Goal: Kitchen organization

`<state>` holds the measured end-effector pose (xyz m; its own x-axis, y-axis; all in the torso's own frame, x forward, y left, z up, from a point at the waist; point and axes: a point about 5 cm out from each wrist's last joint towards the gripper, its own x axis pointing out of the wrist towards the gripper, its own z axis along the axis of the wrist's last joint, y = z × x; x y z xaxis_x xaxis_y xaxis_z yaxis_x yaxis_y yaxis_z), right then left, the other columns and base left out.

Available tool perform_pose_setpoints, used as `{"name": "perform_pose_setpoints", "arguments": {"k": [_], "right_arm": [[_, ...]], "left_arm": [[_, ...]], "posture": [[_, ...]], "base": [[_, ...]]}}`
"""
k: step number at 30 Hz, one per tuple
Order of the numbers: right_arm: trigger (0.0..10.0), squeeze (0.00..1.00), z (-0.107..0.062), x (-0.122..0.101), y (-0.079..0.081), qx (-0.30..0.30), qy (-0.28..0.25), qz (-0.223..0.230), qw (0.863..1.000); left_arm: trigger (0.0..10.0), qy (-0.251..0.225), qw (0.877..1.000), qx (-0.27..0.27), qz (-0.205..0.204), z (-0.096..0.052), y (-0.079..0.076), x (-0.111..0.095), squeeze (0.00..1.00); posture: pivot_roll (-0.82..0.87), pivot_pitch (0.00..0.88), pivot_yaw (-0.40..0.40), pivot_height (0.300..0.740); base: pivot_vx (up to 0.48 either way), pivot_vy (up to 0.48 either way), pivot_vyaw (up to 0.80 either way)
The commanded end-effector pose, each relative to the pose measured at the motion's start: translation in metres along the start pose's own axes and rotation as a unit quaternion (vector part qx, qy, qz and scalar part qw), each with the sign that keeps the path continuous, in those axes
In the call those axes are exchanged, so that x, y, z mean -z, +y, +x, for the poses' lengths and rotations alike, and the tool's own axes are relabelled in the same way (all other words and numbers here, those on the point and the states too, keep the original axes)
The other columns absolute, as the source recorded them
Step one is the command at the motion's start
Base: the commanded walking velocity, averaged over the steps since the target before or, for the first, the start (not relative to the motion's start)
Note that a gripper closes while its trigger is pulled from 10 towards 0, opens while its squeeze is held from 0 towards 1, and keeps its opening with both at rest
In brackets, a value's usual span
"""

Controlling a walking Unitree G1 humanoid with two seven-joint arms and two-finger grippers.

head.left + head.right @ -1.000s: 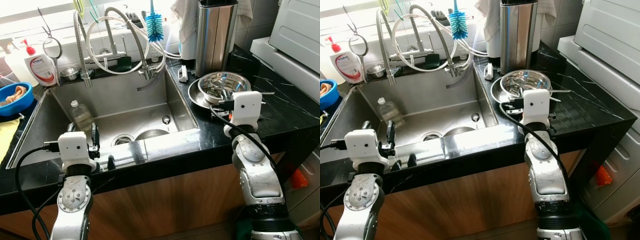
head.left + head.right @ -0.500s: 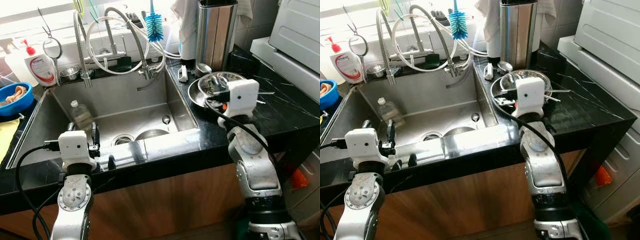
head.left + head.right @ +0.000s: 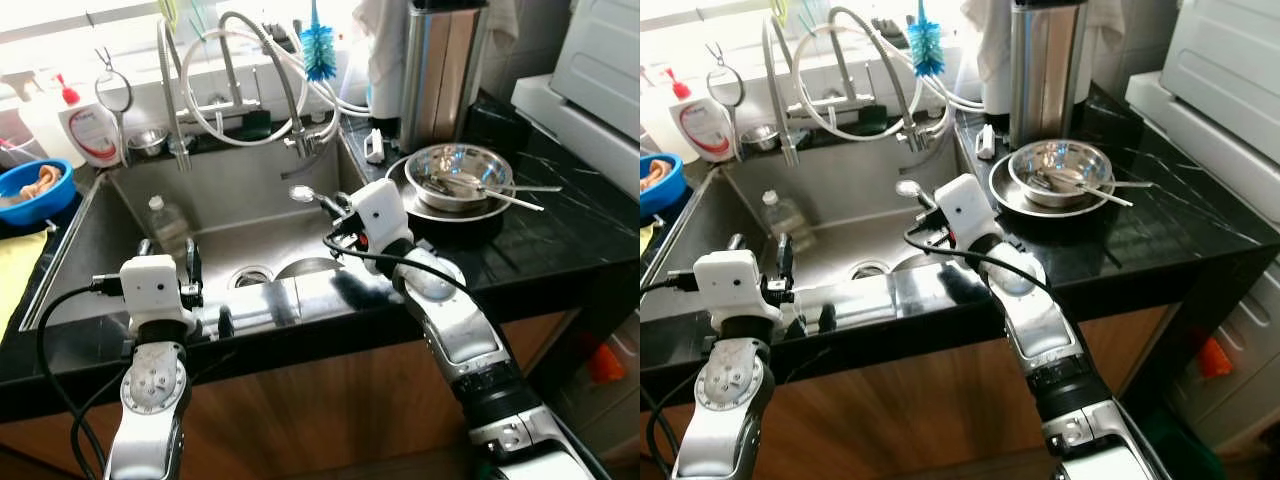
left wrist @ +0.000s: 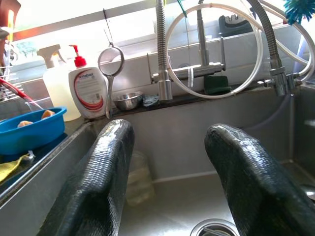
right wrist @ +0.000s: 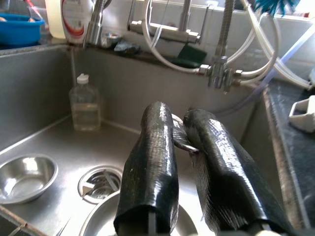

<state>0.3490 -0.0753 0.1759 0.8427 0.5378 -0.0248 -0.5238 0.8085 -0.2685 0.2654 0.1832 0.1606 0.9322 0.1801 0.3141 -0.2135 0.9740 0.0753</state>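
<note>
My right gripper (image 3: 338,210) hangs over the right side of the steel sink (image 3: 130,215), shut on the handle of a steel spoon (image 3: 301,193) whose bowl points toward the tap. In the right wrist view the spoon (image 5: 182,136) is pinched between both black fingers (image 5: 153,157). On the black counter, a steel bowl (image 3: 458,170) holding several utensils sits on a plate. My left gripper (image 3: 168,258) rests at the sink's front edge, open with nothing between its fingers (image 4: 110,172).
A clear bottle (image 3: 168,225) stands in the sink, with a small steel bowl (image 5: 22,177) and a larger bowl (image 3: 305,268) near the drain. Faucet hoses (image 3: 240,70) arch behind. A soap bottle (image 3: 88,135) and blue bowl (image 3: 35,190) stand far left. A tall steel container (image 3: 445,65) stands behind the plate.
My right arm has swung left from the bowl on the counter to above the sink, carrying the spoon. The left arm has stayed put; the camera has shifted slightly.
</note>
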Motion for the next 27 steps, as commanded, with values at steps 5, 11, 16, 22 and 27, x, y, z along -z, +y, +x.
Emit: {"name": "perform_pose_setpoints", "arguments": {"k": [5,11,16,22,27], "right_arm": [[10.0,0.0,0.005,0.007,0.0,0.005,0.023,0.014,1.0],[10.0,0.0,0.003,0.021,-0.001,0.03,0.052,0.028,0.998],[10.0,0.0,0.002,0.022,-0.007,0.05,0.056,0.034,0.997],[10.0,0.0,-0.002,0.033,-0.007,0.063,0.077,0.037,0.994],[10.0,0.31,-0.005,0.036,-0.007,0.068,0.083,0.042,0.993]], "left_arm": [[10.0,-0.003,1.0,-0.005,0.01,0.002,0.003,0.001,0.0],[10.0,-0.001,1.0,0.006,0.01,0.002,0.001,0.001,0.0],[10.0,0.0,1.0,0.006,0.012,0.002,0.004,0.002,0.0],[10.0,0.005,1.0,0.011,0.013,0.0,0.002,0.002,0.0],[10.0,0.008,1.0,0.012,0.012,0.0,0.002,0.003,0.0]], "posture": [[-0.21,0.0,0.123,0.74],[-0.21,0.0,0.125,0.74],[-0.21,0.0,0.125,0.74],[-0.2,0.0,0.13,0.74],[-0.21,0.0,0.131,0.74]], "base": [[0.0,0.0,0.0],[0.0,0.0,0.0],[0.0,0.0,0.0],[0.0,0.0,0.0],[0.0,0.0,0.0]]}}
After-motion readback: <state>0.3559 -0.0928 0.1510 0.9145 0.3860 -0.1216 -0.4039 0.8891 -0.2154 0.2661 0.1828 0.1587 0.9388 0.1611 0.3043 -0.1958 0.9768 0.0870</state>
